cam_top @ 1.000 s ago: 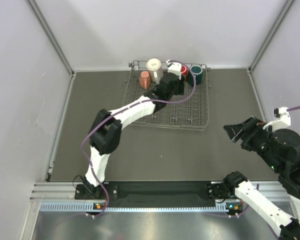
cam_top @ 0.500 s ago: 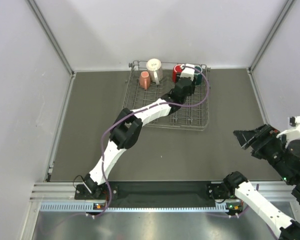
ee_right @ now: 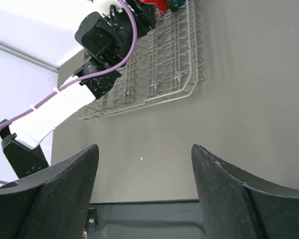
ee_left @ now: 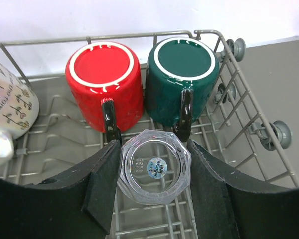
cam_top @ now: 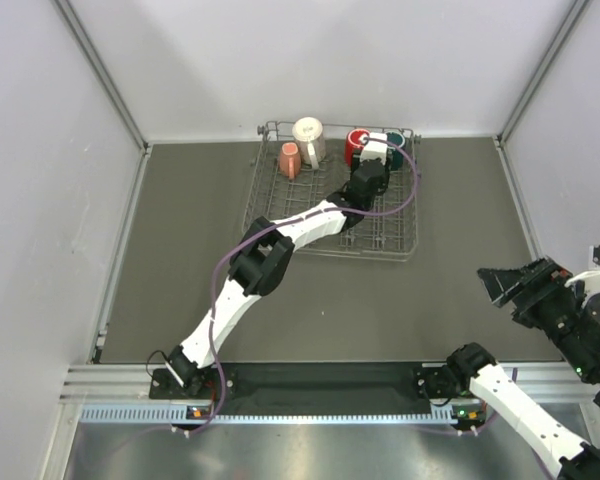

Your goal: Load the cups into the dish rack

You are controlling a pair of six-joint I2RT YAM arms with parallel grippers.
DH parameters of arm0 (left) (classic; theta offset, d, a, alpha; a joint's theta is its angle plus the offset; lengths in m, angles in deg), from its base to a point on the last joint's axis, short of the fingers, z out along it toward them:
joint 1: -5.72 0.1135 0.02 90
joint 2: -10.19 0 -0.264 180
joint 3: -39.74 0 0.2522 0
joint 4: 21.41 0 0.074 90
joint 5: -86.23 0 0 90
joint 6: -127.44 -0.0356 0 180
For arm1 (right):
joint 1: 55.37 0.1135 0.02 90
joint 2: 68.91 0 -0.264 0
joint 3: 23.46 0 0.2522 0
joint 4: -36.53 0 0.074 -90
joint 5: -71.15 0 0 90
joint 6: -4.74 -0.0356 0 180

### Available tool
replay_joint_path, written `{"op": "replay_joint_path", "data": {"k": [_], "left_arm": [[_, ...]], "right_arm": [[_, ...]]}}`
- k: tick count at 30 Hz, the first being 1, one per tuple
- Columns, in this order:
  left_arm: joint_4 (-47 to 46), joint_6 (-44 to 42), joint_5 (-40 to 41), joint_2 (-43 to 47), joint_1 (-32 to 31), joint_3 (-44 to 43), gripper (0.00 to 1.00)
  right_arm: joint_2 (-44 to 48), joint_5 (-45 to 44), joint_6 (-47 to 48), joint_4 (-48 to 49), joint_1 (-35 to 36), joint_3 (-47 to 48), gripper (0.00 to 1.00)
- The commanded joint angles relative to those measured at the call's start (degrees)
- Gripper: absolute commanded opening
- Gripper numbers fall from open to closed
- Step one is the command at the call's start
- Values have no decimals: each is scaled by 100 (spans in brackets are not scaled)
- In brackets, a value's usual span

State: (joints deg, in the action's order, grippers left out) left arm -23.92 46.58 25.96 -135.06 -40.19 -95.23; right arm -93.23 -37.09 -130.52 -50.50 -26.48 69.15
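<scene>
My left gripper is shut on the clear glass, which it holds bottom-up low over the dish rack. The glass hangs just in front of the handles of the red mug and the dark green mug, both upside down at the rack's back right. The white speckled mug and the salmon-pink mug stand at the back left. In the top view the left gripper hides the glass. My right gripper is open and holds nothing, over bare table at the near right.
The left arm stretches diagonally across the rack's front half, its purple cable looping over the right side. Rows of prongs fill the rack floor. A metal rail runs along the near table edge. Walls close in on three sides.
The left gripper moved a little to the right and came down by the red and green mugs. The right arm drew back toward the near right corner.
</scene>
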Motion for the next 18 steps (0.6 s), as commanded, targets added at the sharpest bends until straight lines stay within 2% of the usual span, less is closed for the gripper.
{"op": "replay_joint_path", "data": {"k": [1,18], "left_arm": [[-526,166,155,-73,3,-245,0],[-772,184,146,-609,56,-658,0]], "right_arm": [[67,-224,-71,-239,91,183,75],[146,-118,-115,-363,109,228,76]]}}
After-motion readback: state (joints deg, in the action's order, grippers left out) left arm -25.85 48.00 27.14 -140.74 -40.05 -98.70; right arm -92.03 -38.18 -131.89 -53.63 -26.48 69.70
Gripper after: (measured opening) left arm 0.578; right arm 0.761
